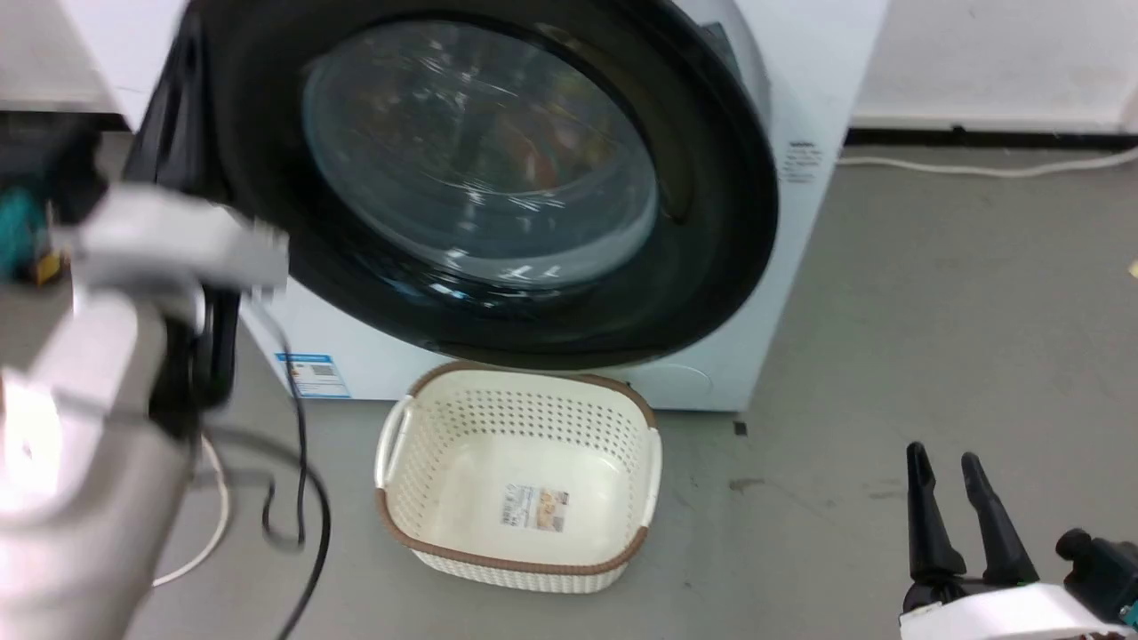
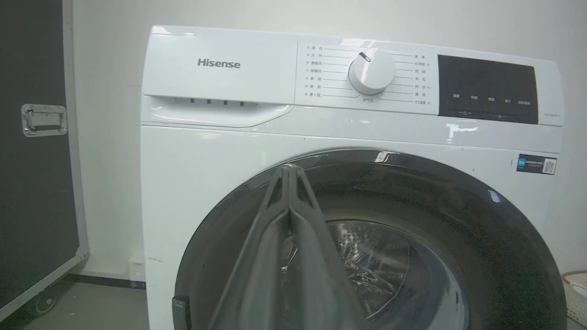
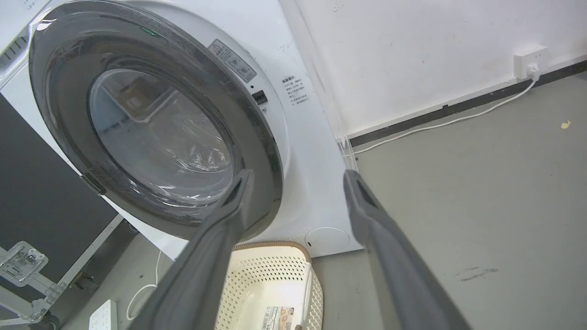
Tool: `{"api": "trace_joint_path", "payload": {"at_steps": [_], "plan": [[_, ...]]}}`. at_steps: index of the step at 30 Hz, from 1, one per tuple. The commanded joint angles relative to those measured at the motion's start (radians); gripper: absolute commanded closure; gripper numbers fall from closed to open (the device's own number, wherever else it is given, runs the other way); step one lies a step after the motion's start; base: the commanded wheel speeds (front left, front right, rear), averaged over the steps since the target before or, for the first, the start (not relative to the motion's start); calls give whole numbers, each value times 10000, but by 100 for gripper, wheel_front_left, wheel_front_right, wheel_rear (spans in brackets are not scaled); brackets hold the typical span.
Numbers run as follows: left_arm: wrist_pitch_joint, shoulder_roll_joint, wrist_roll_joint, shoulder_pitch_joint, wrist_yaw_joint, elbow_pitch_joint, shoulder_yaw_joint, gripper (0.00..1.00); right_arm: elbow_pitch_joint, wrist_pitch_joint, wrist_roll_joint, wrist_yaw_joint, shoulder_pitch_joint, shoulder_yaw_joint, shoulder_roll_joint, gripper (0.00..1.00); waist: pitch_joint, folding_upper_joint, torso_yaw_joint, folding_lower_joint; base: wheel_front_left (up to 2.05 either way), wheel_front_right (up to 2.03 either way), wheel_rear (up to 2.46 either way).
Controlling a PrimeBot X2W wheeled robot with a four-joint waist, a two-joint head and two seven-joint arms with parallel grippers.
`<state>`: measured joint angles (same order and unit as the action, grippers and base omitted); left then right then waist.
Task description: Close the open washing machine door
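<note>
- Left gripper (image 2: 289,172) up close, fingers pinched shut on nothing, pointing at the washing machine (image 2: 220,151) front.
- Washing machine door (image 1: 711,222) stands partly open, away from the machine's front; not latched.
- Right gripper (image 1: 942,455) spread wide, empty, well right of the machine.
- Cream basket (image 1: 444,462) on the floor (image 1: 889,311) just before the machine.

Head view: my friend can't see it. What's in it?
A big round black-rimmed glass door fills the top, on a white washer. A cream basket sits on the floor below, and the open right gripper is lower right.
</note>
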<state>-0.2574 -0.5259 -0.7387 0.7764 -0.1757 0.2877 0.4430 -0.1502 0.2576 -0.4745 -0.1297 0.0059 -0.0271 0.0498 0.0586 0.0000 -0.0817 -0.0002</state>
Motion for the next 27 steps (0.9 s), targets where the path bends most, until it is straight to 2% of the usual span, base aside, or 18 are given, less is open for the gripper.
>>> {"api": "trace_joint_path", "payload": {"at_steps": [1, 5, 9, 19, 27], "plan": [[-40, 36, 356, -977, -223, -517, -445, 100, -35, 42, 15, -10, 149, 26, 4, 0, -225, 0, 257, 2, 0, 0, 0], [-41, 237, 949, -2714, -391, -1318, -1265, 100, -86, 42, -4, -10, 252, 101, 4, 0, -398, 0, 436, 2, 0, 0, 0], [-42, 492, 1212, -4133, -265, -1542, -1658, 100, -92, 42, 100, -10, 329, 153, 4, 0, -509, 0, 543, 2, 0, 0, 0], [154, 648, 1147, -6067, 331, -1064, -1100, 100, -37, 42, 613, -10, 505, 118, 4, 0, -645, 0, 572, 2, 0, 0, 0], [630, 891, 836, -6677, 294, -745, -795, 100, -108, 42, 1221, -10, 601, 174, 4, 0, -662, 0, 574, 2, 0, 0, 0]]}}
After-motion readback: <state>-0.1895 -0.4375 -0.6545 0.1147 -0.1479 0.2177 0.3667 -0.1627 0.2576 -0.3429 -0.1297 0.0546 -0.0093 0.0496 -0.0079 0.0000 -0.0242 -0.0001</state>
